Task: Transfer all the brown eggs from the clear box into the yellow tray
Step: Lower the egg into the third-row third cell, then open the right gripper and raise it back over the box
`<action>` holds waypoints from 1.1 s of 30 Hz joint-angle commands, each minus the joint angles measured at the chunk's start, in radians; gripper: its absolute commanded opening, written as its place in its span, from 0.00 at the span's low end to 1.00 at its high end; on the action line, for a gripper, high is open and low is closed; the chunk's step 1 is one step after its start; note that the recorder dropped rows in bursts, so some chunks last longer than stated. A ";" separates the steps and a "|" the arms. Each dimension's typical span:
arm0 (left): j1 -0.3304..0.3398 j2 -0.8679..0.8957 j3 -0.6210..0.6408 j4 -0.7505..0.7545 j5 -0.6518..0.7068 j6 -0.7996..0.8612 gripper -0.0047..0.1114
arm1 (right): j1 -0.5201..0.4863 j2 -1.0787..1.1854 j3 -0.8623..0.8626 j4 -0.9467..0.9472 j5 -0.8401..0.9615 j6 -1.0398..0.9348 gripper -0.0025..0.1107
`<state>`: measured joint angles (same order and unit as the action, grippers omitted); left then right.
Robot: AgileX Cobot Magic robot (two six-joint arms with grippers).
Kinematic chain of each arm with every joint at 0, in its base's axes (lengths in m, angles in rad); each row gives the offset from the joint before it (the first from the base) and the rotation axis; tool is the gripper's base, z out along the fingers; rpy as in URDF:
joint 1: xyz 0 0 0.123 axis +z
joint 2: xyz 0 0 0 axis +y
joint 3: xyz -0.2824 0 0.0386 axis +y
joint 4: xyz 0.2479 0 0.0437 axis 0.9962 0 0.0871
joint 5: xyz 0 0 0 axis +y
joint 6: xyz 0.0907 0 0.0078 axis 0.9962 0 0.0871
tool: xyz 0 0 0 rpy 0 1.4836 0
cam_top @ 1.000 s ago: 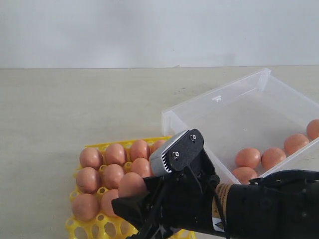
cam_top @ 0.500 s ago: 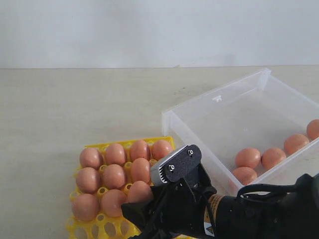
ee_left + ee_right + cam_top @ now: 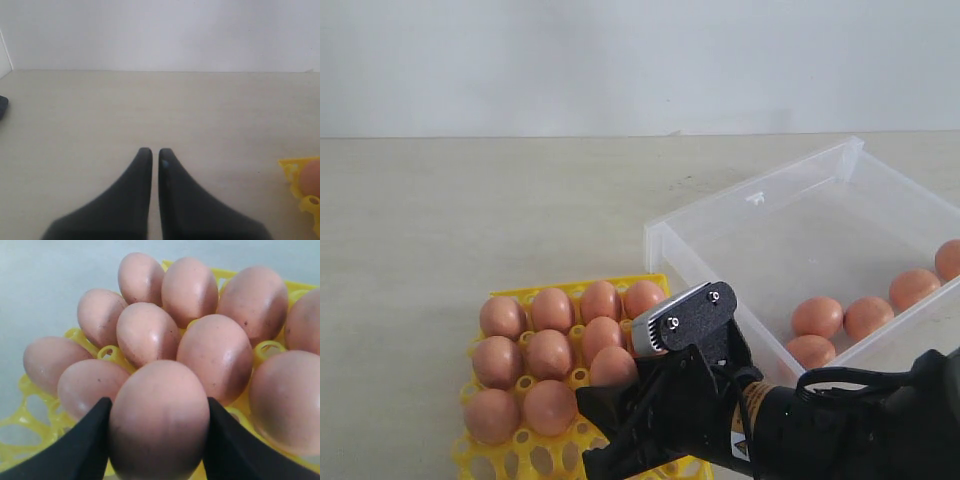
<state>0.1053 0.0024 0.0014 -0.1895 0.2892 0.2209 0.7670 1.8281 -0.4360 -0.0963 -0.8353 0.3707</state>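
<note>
The yellow tray lies at the front left and holds several brown eggs. My right gripper hangs low over the tray's right side, shut on one brown egg, whose top shows at the black fingers. In the right wrist view the fingers press both flanks of that egg, with tray eggs close behind it. The clear box stands at the right with several brown eggs along its near wall. My left gripper is shut and empty over bare table, beside the tray's corner.
A pale wall rises behind the beige table. My right arm crosses the lower right and hides the box's near corner and part of the tray. A dark object sits at the edge of the left wrist view.
My right gripper has gone down and a little right with the egg, from above the tray's middle to low over its right side. The left gripper's earlier state is not shown.
</note>
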 commanded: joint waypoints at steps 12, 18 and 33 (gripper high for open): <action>0.003 -0.002 -0.001 -0.005 -0.005 0.007 0.08 | -0.001 0.000 0.004 -0.006 0.019 -0.026 0.45; 0.003 -0.002 -0.001 -0.005 -0.005 0.007 0.08 | -0.001 0.000 0.004 -0.006 0.106 -0.026 0.45; 0.003 -0.002 -0.001 -0.005 -0.005 0.007 0.08 | -0.005 -0.538 -0.018 0.920 0.101 -0.989 0.45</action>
<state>0.1053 0.0024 0.0014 -0.1895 0.2892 0.2209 0.7670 1.4017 -0.4372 0.3875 -0.6580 -0.1808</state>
